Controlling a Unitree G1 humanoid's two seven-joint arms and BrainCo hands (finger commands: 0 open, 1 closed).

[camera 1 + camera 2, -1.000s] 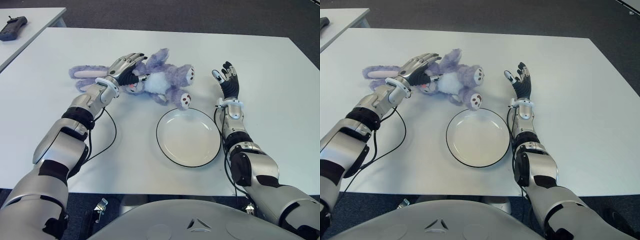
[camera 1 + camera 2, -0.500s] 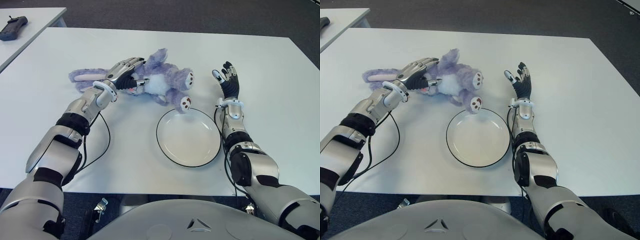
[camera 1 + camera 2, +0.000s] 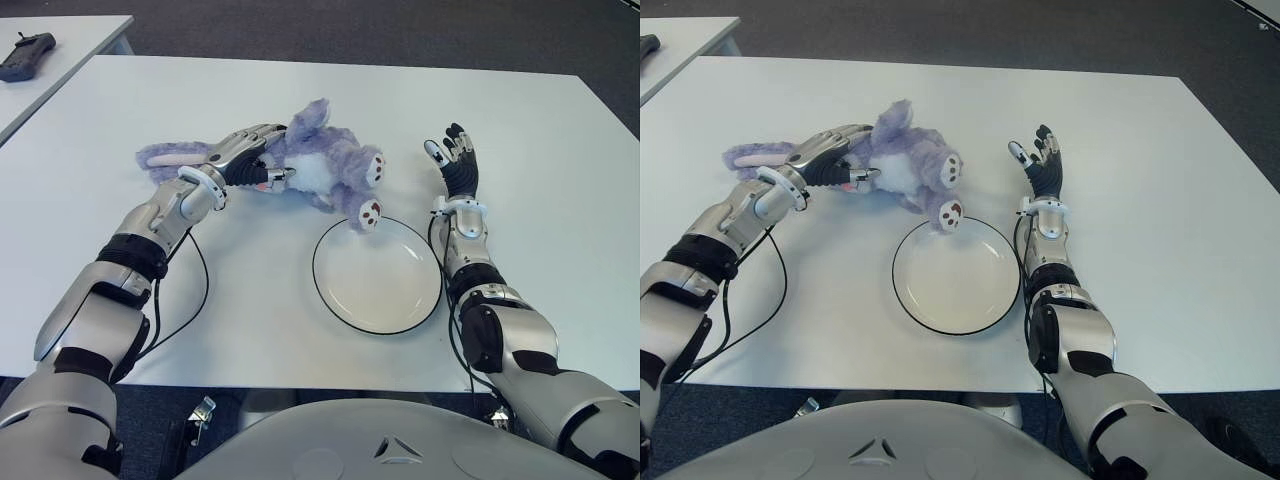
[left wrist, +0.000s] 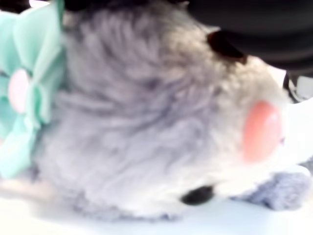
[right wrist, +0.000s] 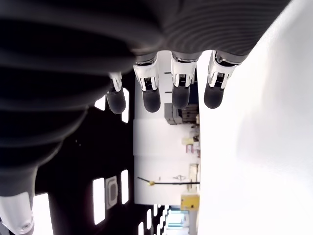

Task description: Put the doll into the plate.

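Left hand [image 3: 245,155] fingers open over doll [image 3: 320,165] head, doll lying just beside plate [image 3: 378,275], one foot over the rim, likely for carrying in. Right hand [image 3: 458,165] fingers released, beside plate on bench [image 3: 540,150].

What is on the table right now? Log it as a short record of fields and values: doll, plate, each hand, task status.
doll: purple plush doll lying on the white table, one foot at the plate's far rim
plate: white plate with dark rim, nothing in it
left hand: left hand open over the doll's head end
right hand: right hand open, fingers raised, right of the plate, holding nothing
task status: doll not yet in the plate
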